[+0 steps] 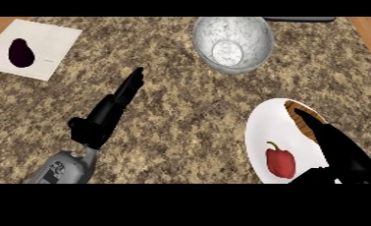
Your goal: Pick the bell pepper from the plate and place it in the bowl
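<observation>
The red bell pepper (280,161) lies on the white plate (262,127), on the plate's lower part, green stem toward the plate's centre. On the same plate, above the pepper near the upper rim, sits a brown object (301,117) that looks like bread or a wooden piece; it cannot be identified with certainty. The right hand (339,146) lies over the plate's right side, just right of the pepper and apart from it, its fingers straight and pressed together, the tips reaching the brown object; it grips nothing. The grey marbled bowl (233,43) stands on the speckled granite counter (188,117), well above the plate and slightly left. The left hand (119,99) is over the counter well left of the plate, fingers straight and together, holding nothing. Far left of the plate, a white cutting board (51,43) carries a dark purple eggplant (21,53).
</observation>
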Controlling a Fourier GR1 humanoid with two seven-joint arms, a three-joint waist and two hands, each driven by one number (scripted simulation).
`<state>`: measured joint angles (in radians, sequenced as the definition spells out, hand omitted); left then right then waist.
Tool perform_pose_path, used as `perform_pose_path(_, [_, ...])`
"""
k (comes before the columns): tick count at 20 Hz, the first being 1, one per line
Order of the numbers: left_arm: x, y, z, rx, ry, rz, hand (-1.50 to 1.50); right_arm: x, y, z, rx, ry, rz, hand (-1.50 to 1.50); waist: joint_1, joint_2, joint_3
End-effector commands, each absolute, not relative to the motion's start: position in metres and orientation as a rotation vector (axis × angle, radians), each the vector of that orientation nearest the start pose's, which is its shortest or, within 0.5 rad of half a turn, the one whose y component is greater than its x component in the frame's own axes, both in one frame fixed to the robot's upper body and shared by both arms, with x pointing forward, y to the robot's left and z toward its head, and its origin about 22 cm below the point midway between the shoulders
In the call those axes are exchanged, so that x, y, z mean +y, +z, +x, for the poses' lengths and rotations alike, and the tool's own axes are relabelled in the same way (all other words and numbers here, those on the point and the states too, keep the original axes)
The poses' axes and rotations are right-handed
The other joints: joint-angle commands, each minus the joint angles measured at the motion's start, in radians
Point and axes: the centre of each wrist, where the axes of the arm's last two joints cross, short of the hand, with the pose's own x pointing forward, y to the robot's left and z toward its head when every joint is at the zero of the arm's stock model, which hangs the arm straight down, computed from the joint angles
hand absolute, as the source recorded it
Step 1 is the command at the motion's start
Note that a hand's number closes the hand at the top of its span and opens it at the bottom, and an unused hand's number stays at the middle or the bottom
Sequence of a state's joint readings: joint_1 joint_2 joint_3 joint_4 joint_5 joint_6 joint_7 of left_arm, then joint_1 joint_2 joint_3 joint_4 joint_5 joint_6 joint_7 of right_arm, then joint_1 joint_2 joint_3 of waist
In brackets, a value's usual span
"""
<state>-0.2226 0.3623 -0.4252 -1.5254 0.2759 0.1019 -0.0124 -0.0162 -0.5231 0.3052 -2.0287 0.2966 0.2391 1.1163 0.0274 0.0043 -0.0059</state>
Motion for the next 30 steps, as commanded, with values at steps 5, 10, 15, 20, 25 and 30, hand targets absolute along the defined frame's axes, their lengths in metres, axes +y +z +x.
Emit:
perform_pose_path(5, [0.197, 0.043, 0.268, -1.601, -0.388, -0.179, 0.00, -0.209, 0.130, 0.229, -0.505, 0.817, -0.633, -1.50, -0.003, -0.004, 0.003])
perform_pose_path(10, [0.200, 0.018, 0.253, -1.575, -0.390, -0.176, 0.00, -0.202, 0.134, 0.233, -0.518, 0.827, -0.639, -1.50, -0.015, -0.006, 0.003])
perform_pose_path(15, [0.196, 0.033, 0.255, -1.585, -0.364, -0.194, 0.00, -0.193, 0.132, 0.234, -0.548, 0.828, -0.708, -1.50, -0.021, -0.007, 0.004])
perform_pose_path(20, [0.199, 0.022, 0.263, -1.585, -0.382, -0.158, 0.00, -0.179, 0.127, 0.221, -0.600, 0.832, -0.770, -1.50, -0.030, -0.006, 0.004])
perform_pose_path(25, [0.206, 0.029, 0.267, -1.599, -0.370, -0.164, 0.00, -0.179, 0.120, 0.216, -0.574, 0.865, -0.860, -1.50, -0.032, -0.006, 0.004])
perform_pose_path(30, [0.204, 0.045, 0.271, -1.590, -0.368, -0.173, 0.00, -0.174, 0.094, 0.220, -0.540, 0.849, -0.891, -1.50, -0.027, -0.006, 0.005])
